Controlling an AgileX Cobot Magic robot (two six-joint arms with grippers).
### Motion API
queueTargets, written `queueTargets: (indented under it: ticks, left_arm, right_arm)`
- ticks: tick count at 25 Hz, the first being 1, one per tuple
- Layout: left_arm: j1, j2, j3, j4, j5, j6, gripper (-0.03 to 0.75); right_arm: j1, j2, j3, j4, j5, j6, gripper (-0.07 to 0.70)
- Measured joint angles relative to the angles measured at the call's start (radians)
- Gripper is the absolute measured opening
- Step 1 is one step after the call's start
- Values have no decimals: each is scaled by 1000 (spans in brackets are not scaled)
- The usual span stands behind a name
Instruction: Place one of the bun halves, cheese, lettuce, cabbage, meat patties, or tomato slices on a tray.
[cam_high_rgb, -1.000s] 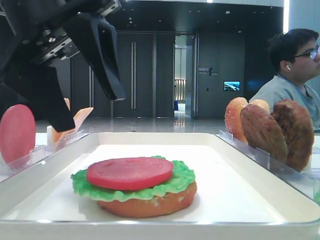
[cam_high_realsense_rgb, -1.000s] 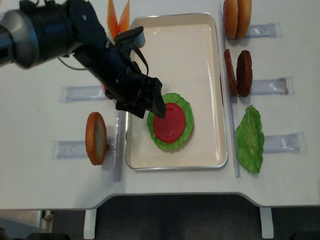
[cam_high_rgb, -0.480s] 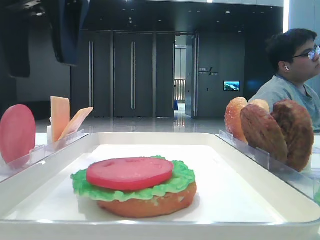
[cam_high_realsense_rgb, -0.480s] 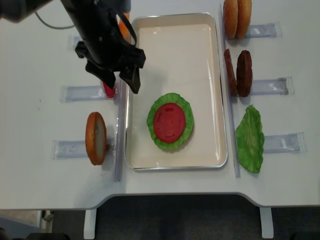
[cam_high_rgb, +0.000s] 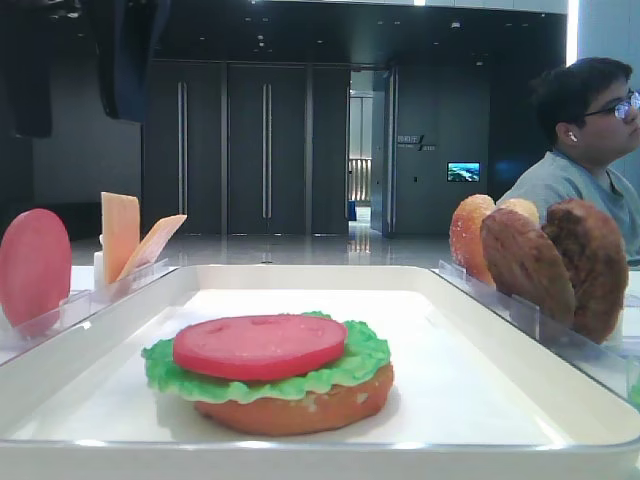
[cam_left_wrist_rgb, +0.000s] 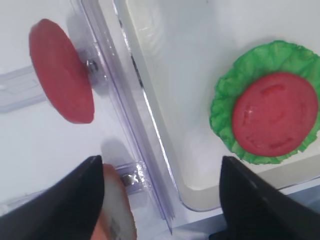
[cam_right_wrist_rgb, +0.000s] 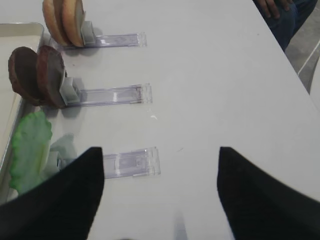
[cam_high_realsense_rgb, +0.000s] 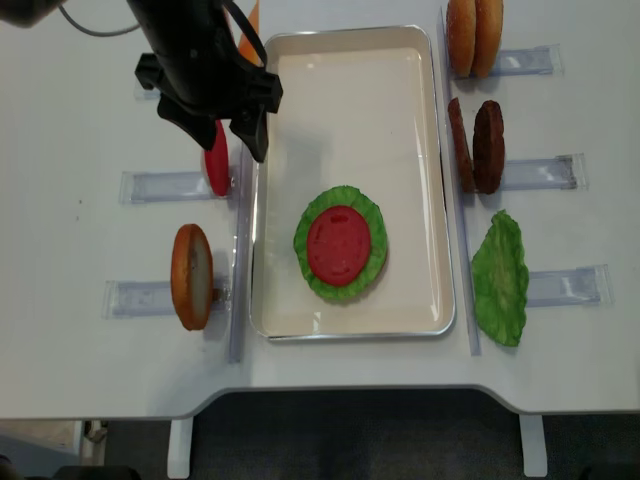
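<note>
On the white tray (cam_high_realsense_rgb: 420, 120) sits a stack: an orange-brown bun half (cam_high_rgb: 300, 412), a ruffled green lettuce (cam_high_realsense_rgb: 345, 196) and a flat red tomato slice (cam_high_realsense_rgb: 340, 245) on top. My left gripper (cam_high_realsense_rgb: 222, 132) hangs open above the tray's left rim, well clear of the stack and holding nothing. The left wrist view shows its fingers spread wide (cam_left_wrist_rgb: 161, 167) over the rim, with the stack (cam_left_wrist_rgb: 272, 120) to the right. A second tomato slice (cam_high_realsense_rgb: 216, 160) stands in a clear holder just beside it. My right gripper (cam_right_wrist_rgb: 160, 155) is open over bare table.
Left of the tray, a bun half (cam_high_realsense_rgb: 190, 277) and cheese slices (cam_high_rgb: 120, 235) stand in holders. On the right are two buns (cam_high_realsense_rgb: 473, 38), two meat patties (cam_high_realsense_rgb: 478, 145) and a loose lettuce leaf (cam_high_realsense_rgb: 500, 278). A person (cam_high_rgb: 585, 150) sits behind the table on the right.
My left gripper has lifted off the tomato slice on the stack and drawn back toward the tray's left rim, staying open. The slice stays on the lettuce.
</note>
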Motion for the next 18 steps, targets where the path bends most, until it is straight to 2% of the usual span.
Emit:
queueTargets:
  ticks: [5, 9, 18]
  left_arm:
    - [3, 0, 0, 68, 0, -5, 533]
    - [39, 0, 0, 78, 0, 11, 528]
    - [198, -32, 0, 119, 0, 58, 526]
  right_arm:
    - [0, 0, 0, 0, 0, 0, 469]
    - [0, 0, 0, 0, 0, 0, 469]
    - [0, 0, 0, 0, 0, 0, 469]
